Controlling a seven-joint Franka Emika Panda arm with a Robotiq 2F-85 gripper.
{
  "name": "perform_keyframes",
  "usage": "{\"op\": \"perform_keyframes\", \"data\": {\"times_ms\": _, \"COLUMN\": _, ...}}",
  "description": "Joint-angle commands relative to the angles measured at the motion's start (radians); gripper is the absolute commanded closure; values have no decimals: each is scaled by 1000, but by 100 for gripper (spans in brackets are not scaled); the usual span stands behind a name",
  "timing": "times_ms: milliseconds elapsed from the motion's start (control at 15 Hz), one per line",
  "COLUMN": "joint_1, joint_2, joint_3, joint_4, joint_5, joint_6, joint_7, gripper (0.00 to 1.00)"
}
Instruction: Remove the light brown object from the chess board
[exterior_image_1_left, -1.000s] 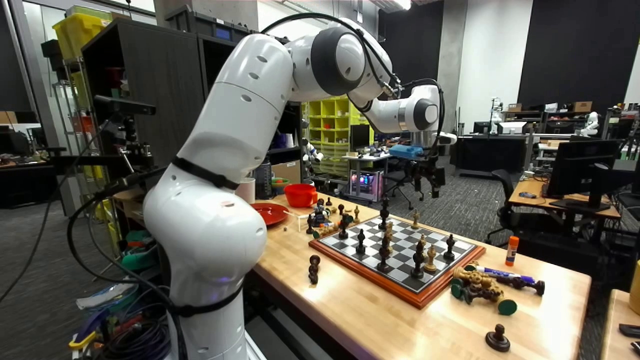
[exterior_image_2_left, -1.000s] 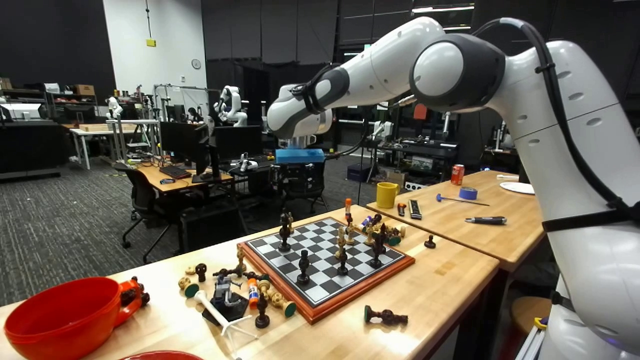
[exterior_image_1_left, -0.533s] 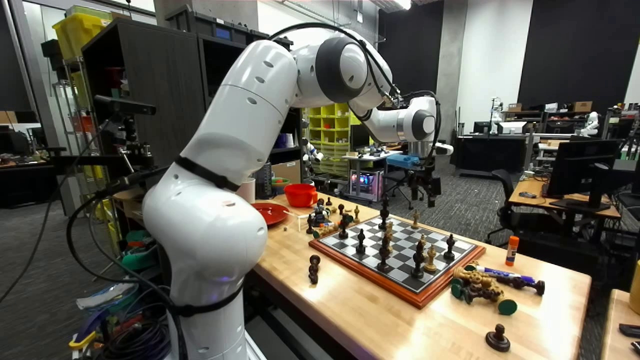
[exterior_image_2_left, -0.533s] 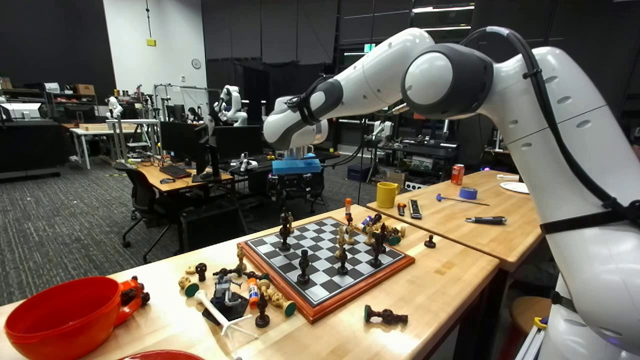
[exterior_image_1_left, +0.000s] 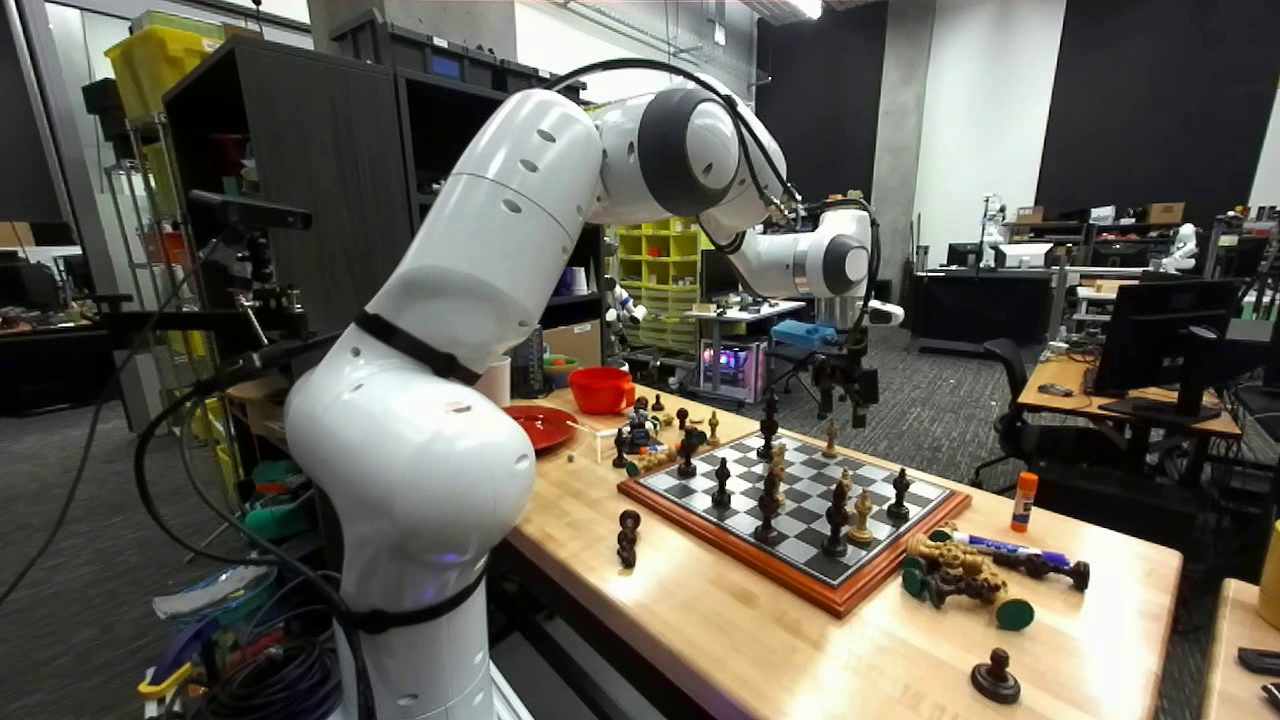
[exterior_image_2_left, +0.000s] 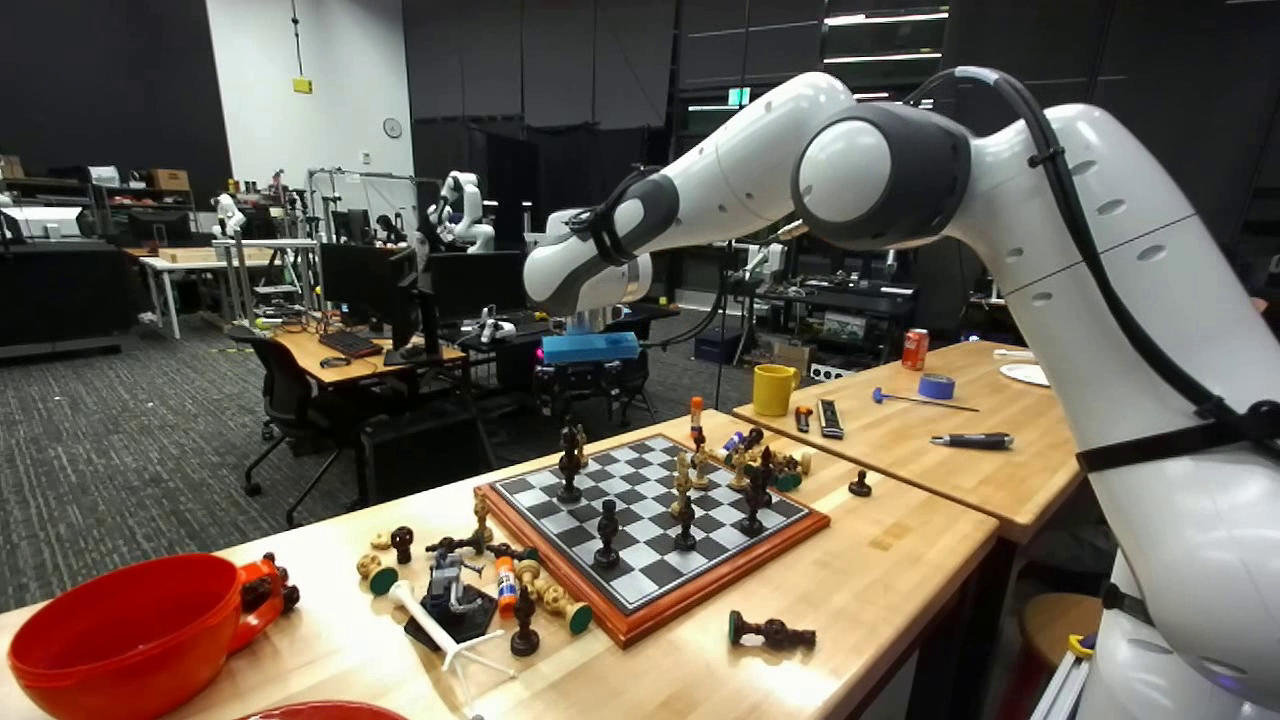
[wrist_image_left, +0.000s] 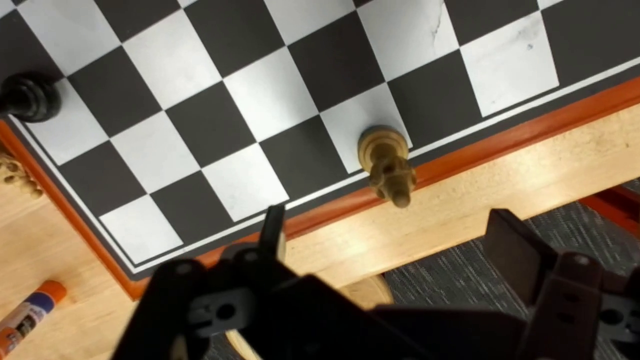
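Note:
The chess board (exterior_image_1_left: 735, 550) lies on the table and shows in both exterior views (exterior_image_2_left: 726, 582); its rim (wrist_image_left: 500, 149) crosses the wrist view. A light brown chess piece (wrist_image_left: 384, 157) stands upright on a pale square by the board's edge. It also shows in an exterior view (exterior_image_1_left: 831, 440), and is partly hidden behind a dark piece in an exterior view (exterior_image_2_left: 581, 447). Other light brown pieces (exterior_image_1_left: 861, 520) stand elsewhere on the board. My gripper (wrist_image_left: 388, 212) is open and empty. In an exterior view (exterior_image_1_left: 842, 415) it hangs above the light brown piece, apart from it.
A tall dark piece (exterior_image_2_left: 569, 470) and other dark pieces (exterior_image_1_left: 722, 485) stand on the board. Fallen pieces (exterior_image_1_left: 960, 570) and a glue stick (exterior_image_1_left: 1024, 502) lie or stand beside it. A red bowl (exterior_image_2_left: 130, 630) and a figure on a black base (exterior_image_2_left: 450, 600) are on the table.
My arm and gripper have come down toward the board, slightly sideways. The gripper stays open. The pieces and the board have not moved.

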Motion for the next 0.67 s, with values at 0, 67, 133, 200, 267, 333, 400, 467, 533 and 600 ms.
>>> {"op": "perform_keyframes", "data": {"times_ms": 0, "joint_1": 10, "joint_2": 12, "joint_3": -6, "joint_4": 15, "joint_5": 9, "joint_6": -1, "joint_7": 11, "gripper": 26}}
{"op": "perform_keyframes", "data": {"times_ms": 67, "joint_1": 11, "joint_2": 14, "joint_3": -6, "joint_4": 16, "joint_5": 9, "joint_6": -4, "joint_7": 12, "gripper": 31}}
{"op": "perform_keyframes", "data": {"times_ms": 133, "joint_1": 12, "joint_2": 13, "joint_3": -6, "joint_4": 15, "joint_5": 10, "joint_6": -6, "joint_7": 11, "gripper": 39}}
{"op": "perform_keyframes", "data": {"times_ms": 200, "joint_1": 13, "joint_2": 13, "joint_3": -6, "joint_4": 15, "joint_5": 10, "joint_6": -6, "joint_7": 11, "gripper": 46}}
{"op": "perform_keyframes", "data": {"times_ms": 267, "joint_1": 15, "joint_2": 14, "joint_3": -5, "joint_4": 15, "joint_5": 9, "joint_6": -7, "joint_7": 10, "gripper": 53}}
{"op": "perform_keyframes", "data": {"times_ms": 333, "joint_1": 17, "joint_2": 14, "joint_3": -5, "joint_4": 15, "joint_5": 8, "joint_6": -8, "joint_7": 10, "gripper": 62}}
{"op": "perform_keyframes", "data": {"times_ms": 400, "joint_1": 19, "joint_2": 15, "joint_3": -6, "joint_4": 13, "joint_5": 6, "joint_6": -9, "joint_7": 10, "gripper": 69}}
{"op": "perform_keyframes", "data": {"times_ms": 467, "joint_1": 20, "joint_2": 15, "joint_3": -5, "joint_4": 13, "joint_5": 7, "joint_6": -10, "joint_7": 9, "gripper": 79}}
{"op": "perform_keyframes", "data": {"times_ms": 533, "joint_1": 21, "joint_2": 14, "joint_3": -5, "joint_4": 11, "joint_5": 6, "joint_6": -9, "joint_7": 9, "gripper": 86}}
{"op": "perform_keyframes", "data": {"times_ms": 600, "joint_1": 22, "joint_2": 13, "joint_3": -6, "joint_4": 11, "joint_5": 5, "joint_6": -10, "joint_7": 8, "gripper": 92}}
